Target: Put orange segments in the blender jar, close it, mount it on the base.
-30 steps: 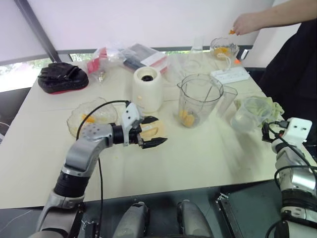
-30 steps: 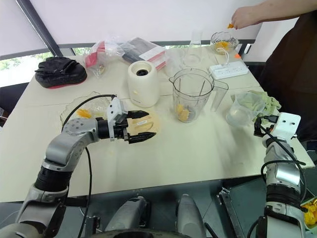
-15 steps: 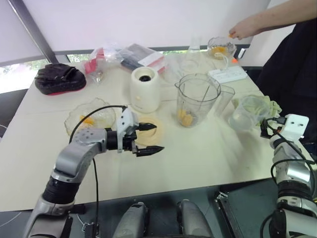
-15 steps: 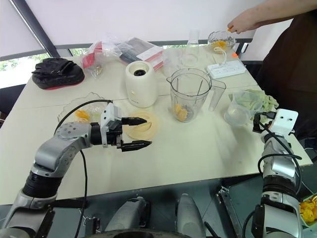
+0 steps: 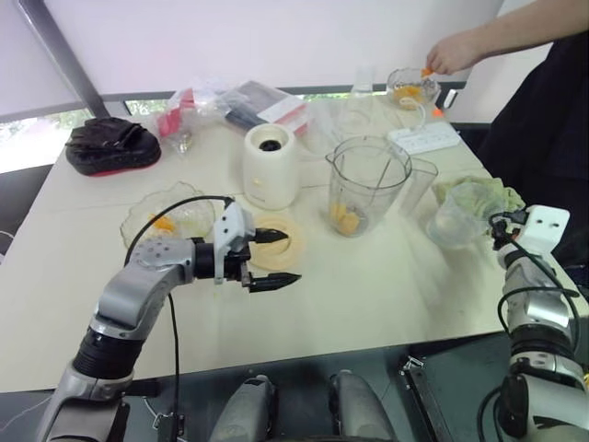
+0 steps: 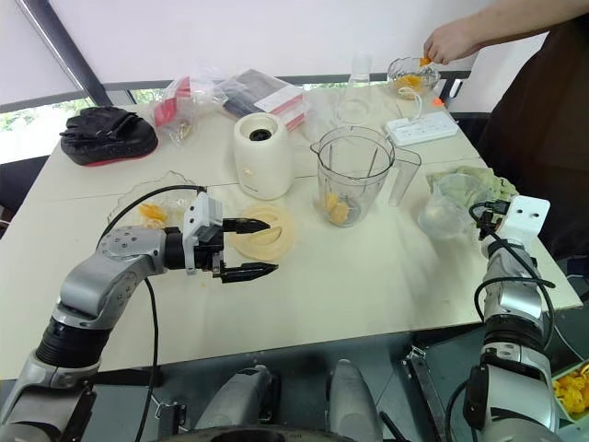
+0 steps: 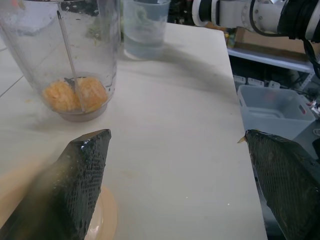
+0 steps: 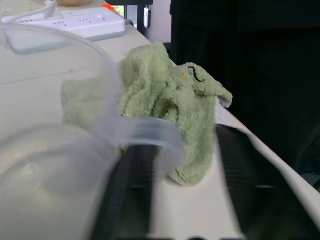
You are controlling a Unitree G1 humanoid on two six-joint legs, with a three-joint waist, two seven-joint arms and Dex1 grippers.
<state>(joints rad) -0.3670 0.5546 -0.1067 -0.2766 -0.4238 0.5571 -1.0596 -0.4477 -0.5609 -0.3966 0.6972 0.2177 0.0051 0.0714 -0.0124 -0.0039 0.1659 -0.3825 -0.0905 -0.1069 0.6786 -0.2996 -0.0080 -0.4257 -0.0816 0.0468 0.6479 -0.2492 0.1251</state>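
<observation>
While the left-eye view looked down over the pale surface (image 5: 386, 295), the left gripper (image 5: 276, 259) hovered well above it with its fingers (image 5: 279, 237) spread wide and empty, one of them over the flat cream-yellow lid (image 5: 293, 254). The blender jar (image 5: 370, 170) stood upright and uncovered near the middle, a few orange segments (image 5: 345, 217) lying at its bottom. The base (image 5: 270, 166) stood apart, just beside it on the robot's left, with its dark socket bare. A scalloped glass bowl (image 5: 147, 221) with one more piece of fruit sat behind the left forearm. At the far corner a person's hand (image 5: 451, 53) held a piece over a small glass bowl (image 5: 411, 87).

The right-eye view showed the same layout, and more clearly the right gripper (image 6: 483, 224) at the near-right edge, close against the measuring cup (image 6: 442, 207) and the green cloth (image 6: 479, 180).

The left wrist view added the jar's lower end seen from the side: the segments close together at the bottom, with the wide-set fingers framing bare surface short of it.

The right wrist view alone showed the measuring cup's clear rim and handle directly ahead of that gripper, the crumpled cloth behind them and a white power strip (image 8: 65, 22) beyond. Whether that gripper was closed on the handle I cannot tell.
</observation>
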